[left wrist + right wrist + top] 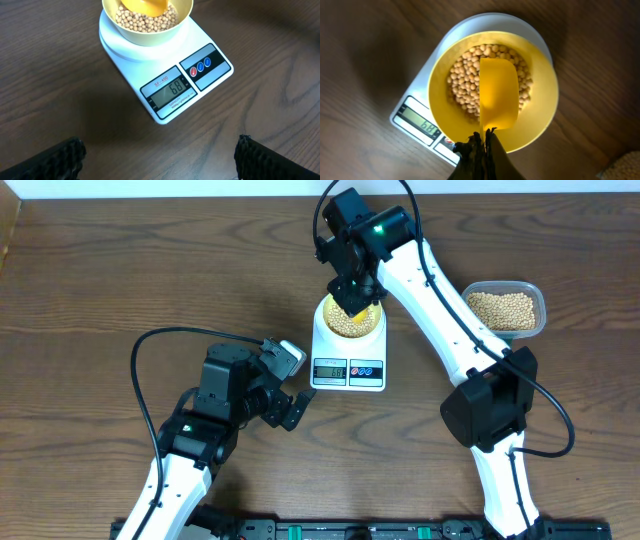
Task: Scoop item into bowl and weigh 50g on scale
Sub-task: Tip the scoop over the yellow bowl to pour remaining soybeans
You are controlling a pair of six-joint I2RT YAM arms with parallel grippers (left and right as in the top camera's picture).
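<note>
Dark wooden tabletop [90,270] seen from above, with two white and black robot arms reaching in from the near edge; at the left, the left pincer [292,383] hovers over bare wood, its fingers [50,160] spread wide apart and holding nothing, facing the scale; just to its right, near the centre, the white scale [348,370] lies flat on the tabletop, its small display toward the near edge and reading 68, with round buttons beside the display; on the scale's round platform stands the pale-yellow bowl [323,322], upright and partly filled with small tan beans [465,85]; the right pincer [482,145] hangs directly over the bowl, its fingers pressed together on the handle of a yellow measuring spoon [498,95]; the spoon's scoop sits inside the bowl's rim, above the beans, and whether it touches them cannot be told; at the far right, well apart from the scale and beside the right arm, a clear plastic tub [541,302] holds more of the same beans
</note>
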